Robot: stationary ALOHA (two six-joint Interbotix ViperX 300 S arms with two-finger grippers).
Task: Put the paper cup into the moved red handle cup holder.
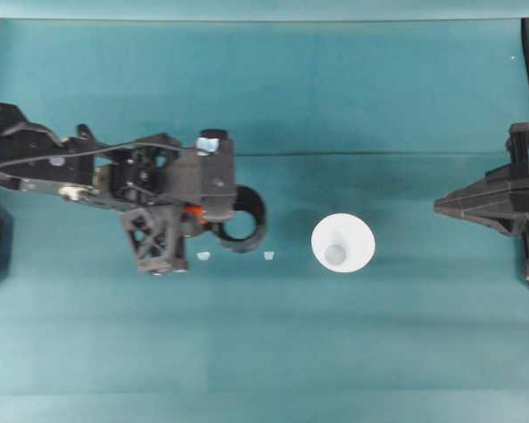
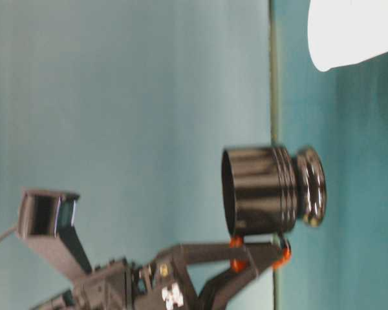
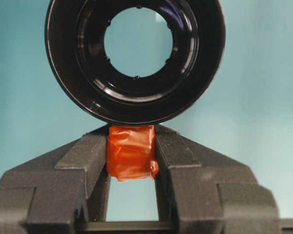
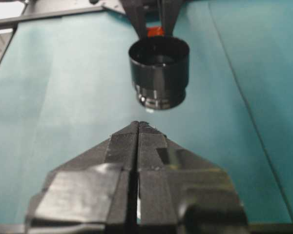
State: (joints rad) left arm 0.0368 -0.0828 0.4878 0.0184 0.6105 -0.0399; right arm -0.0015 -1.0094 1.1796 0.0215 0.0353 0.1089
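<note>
Left gripper [image 3: 132,151] clamped on the red-orange handle tab [image 3: 132,152] of the red handle cup holder [image 3: 135,58], pads [image 3: 85,161] pressing the tab from both sides. Holder carried clear of the teal table [image 1: 406,335], judging from the table-level view, where its base [image 2: 310,187] hangs off the cloth. Seen from overhead just beside the left arm, left of centre. Right gripper [image 4: 138,127] drawn closed on nothing, fingertips together, parked at the right edge [image 1: 445,206].

Paper cup [image 1: 343,244] standing upright on the table between the two arms, near the holder but not touching, well apart from the right gripper.

Probably light, thin-walled and easily crushed; best taken by the side wall below the rim with a gentle squeeze, or pinched at the rim. Likely to tip if nudged. Holder glossy, hard, probably slippery, so the tab is the sensible hold.

Left wrist view looks straight through the holder's open bottom, something also visible overhead beside the arm. Overhead gives the spacing of cup and holder; table-level gives the holder's height and a blurred edge of the cup [image 2: 355,32].
</note>
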